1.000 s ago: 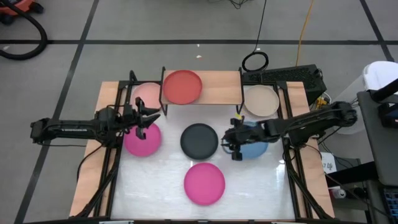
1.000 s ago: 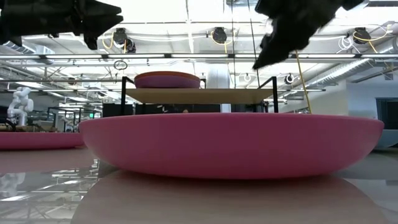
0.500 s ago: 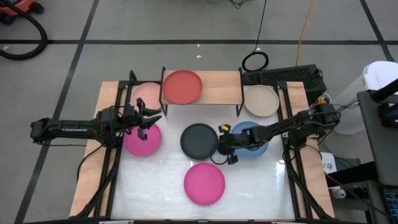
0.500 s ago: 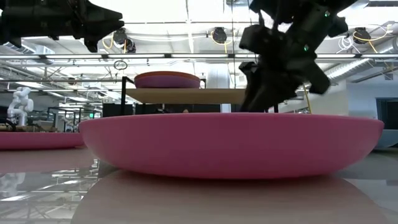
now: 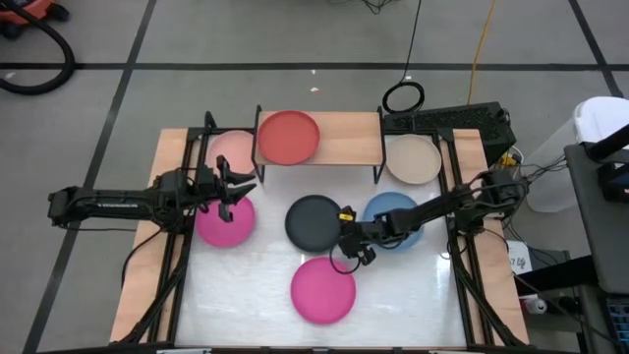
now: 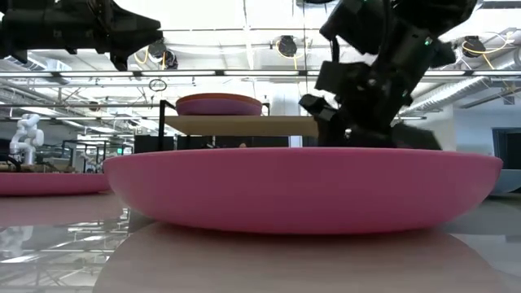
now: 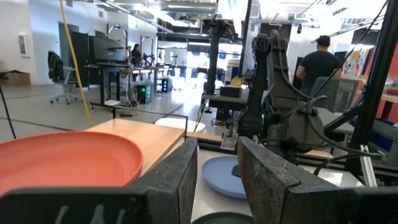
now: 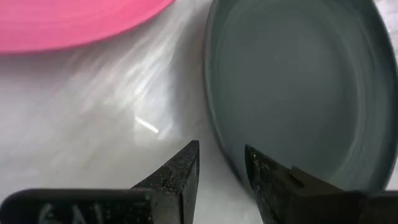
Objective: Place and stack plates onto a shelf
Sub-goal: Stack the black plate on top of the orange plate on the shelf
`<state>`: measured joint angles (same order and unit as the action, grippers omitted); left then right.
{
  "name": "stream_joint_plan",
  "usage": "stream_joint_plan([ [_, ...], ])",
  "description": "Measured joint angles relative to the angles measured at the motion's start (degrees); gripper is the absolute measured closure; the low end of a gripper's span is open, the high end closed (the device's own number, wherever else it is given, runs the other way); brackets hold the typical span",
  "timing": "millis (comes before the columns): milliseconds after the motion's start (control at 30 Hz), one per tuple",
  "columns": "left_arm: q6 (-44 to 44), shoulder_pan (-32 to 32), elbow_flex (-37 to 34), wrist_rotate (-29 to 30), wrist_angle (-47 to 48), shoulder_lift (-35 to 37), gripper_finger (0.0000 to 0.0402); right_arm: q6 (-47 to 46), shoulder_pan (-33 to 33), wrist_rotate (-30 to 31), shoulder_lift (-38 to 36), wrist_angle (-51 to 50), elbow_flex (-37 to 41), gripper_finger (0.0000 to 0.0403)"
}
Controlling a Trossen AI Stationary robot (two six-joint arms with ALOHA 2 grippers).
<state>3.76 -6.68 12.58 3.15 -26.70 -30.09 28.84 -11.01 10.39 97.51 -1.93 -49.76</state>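
My right gripper (image 5: 346, 244) is open and low at the black plate's (image 5: 314, 221) right near edge. In the right wrist view one finger (image 8: 183, 171) stands outside the dark rim (image 8: 219, 146) and the other (image 8: 264, 177) stands over the plate's inside. My left gripper (image 5: 236, 187) is open and hovers between the light pink plate (image 5: 233, 149) and the magenta plate (image 5: 224, 218). A red plate (image 5: 288, 138) lies on the light-wood shelf (image 5: 349, 140). The blue (image 5: 395, 218), beige (image 5: 413, 159) and hot pink (image 5: 322, 289) plates lie flat on the white table. A purple plate shows under the red one. My right gripper has its fingers on either side of the black plate's rim (image 8: 219, 146), slanting down from the table's right. I cannot tell whether they touch it. The plate lies flat on the table.
The shelf stands on black legs (image 5: 257, 157) at the table's far edge. A black frame (image 5: 457, 197) runs along both sides of the table. In the low view the hot pink plate (image 6: 301, 191) fills the foreground. A person (image 7: 317, 62) stands in the room beyond.
My right gripper has moved from above the blue plate toward the table's left and near edge. It has come down to the black plate's right edge. No plate has moved.
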Motion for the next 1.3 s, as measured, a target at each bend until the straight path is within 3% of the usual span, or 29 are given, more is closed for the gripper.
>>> stream_joint_plan([
  [300, 0.01, 0.00, 0.00, 0.01, 0.73, -0.33, 0.0282, 5.14, 0.09, 3.47, 4.51, 6.07, -0.04, 0.0299],
  [533, -0.18, 0.00, 0.02, -0.02, 0.89, -1.66, 0.0282, 6.84, -0.02, 4.97, 3.25, 7.69, 0.10, 0.0392],
  [733, -0.38, -0.06, 0.02, 0.01, 0.59, -2.38, 0.0282, 8.83, -0.62, 7.83, 0.85, 9.59, 0.11, 0.0398],
  [1000, -1.19, -0.04, 0.04, 0.42, -0.72, -2.43, 0.0282, 16.86, -1.84, 7.94, -4.18, 27.74, 0.09, 0.0400],
  [1167, -1.31, -0.04, 0.04, 1.52, -0.81, -2.43, 0.0282, 26.26, 1.89, 10.81, -4.36, 43.15, -0.20, 0.0401],
  [1300, -1.96, -0.04, 0.04, 3.01, -3.28, -2.43, 0.0282, 25.10, 8.61, 10.42, -4.41, 39.29, -6.86, 0.0402],
])
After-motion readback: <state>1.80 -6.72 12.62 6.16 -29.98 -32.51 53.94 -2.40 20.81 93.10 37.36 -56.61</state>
